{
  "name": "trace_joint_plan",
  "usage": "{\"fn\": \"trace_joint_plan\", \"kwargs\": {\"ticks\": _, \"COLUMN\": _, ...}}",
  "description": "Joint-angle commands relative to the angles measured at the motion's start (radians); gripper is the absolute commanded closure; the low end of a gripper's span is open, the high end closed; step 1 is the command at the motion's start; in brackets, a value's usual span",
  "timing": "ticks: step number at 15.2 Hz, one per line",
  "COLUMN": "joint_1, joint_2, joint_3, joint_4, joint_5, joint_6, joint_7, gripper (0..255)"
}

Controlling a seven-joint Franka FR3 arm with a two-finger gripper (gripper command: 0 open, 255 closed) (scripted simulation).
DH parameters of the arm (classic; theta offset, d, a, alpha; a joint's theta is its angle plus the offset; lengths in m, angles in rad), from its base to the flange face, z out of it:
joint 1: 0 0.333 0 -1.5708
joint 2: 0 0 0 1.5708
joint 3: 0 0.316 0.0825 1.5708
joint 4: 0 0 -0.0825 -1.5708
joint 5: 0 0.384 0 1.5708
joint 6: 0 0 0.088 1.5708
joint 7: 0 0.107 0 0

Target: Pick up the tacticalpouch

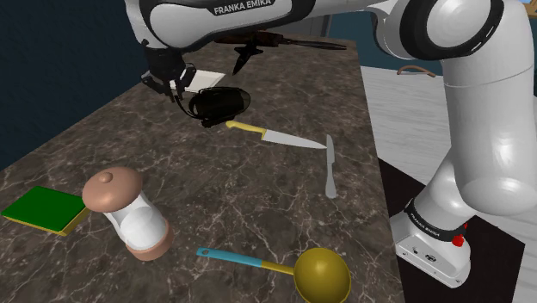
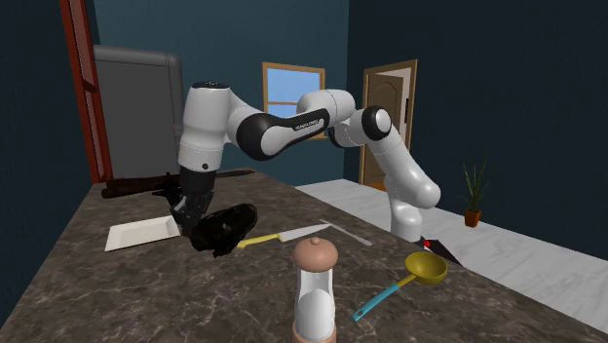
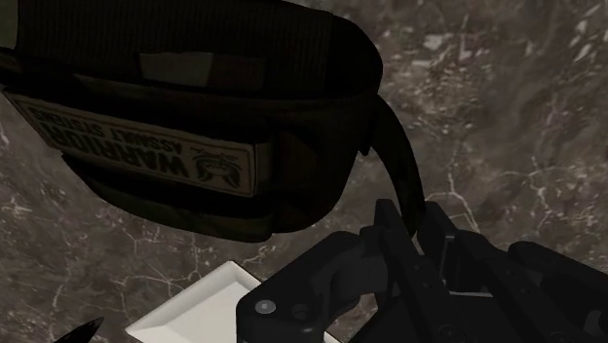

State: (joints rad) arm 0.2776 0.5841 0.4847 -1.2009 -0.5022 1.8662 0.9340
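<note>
The tactical pouch (image 1: 220,103) is black, with a label reading "WARRIOR" on its side (image 3: 156,156). It hangs tilted just over the dark marble counter (image 1: 258,198), near the counter's far end. My gripper (image 1: 178,91) is at the pouch's left end in the shoulder view, shut on a black strap of the pouch (image 3: 395,161). In the second exterior view the pouch (image 2: 224,228) sags below and to the right of the gripper (image 2: 191,216). The fingers (image 3: 429,244) pinch the strap's end.
A yellow-handled knife (image 1: 274,135) and a grey table knife (image 1: 330,165) lie just nearer than the pouch. A white tray (image 2: 142,232) lies beside the gripper. A brown-capped grinder (image 1: 131,215), a green pad (image 1: 41,209) and a yellow ladle (image 1: 318,274) are at the near end.
</note>
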Motion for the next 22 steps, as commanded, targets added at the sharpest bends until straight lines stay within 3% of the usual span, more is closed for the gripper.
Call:
{"fn": "trace_joint_plan", "kwargs": {"ticks": 1, "joint_1": 0.000, "joint_2": 0.000, "joint_3": 0.000, "joint_4": 0.000, "joint_5": 0.000, "joint_6": 0.000, "joint_7": 0.000, "gripper": 255}}
{"fn": "trace_joint_plan", "kwargs": {"ticks": 6, "joint_1": 0.003, "joint_2": 0.001, "joint_3": 0.000, "joint_4": 0.014, "joint_5": 0.001, "joint_6": -0.013, "joint_7": -0.004, "gripper": 255}}
{"fn": "trace_joint_plan", "kwargs": {"ticks": 22, "joint_1": 0.076, "joint_2": 0.059, "joint_3": -0.007, "joint_4": 0.309, "joint_5": -0.005, "joint_6": -0.233, "joint_7": -0.069, "gripper": 255}}
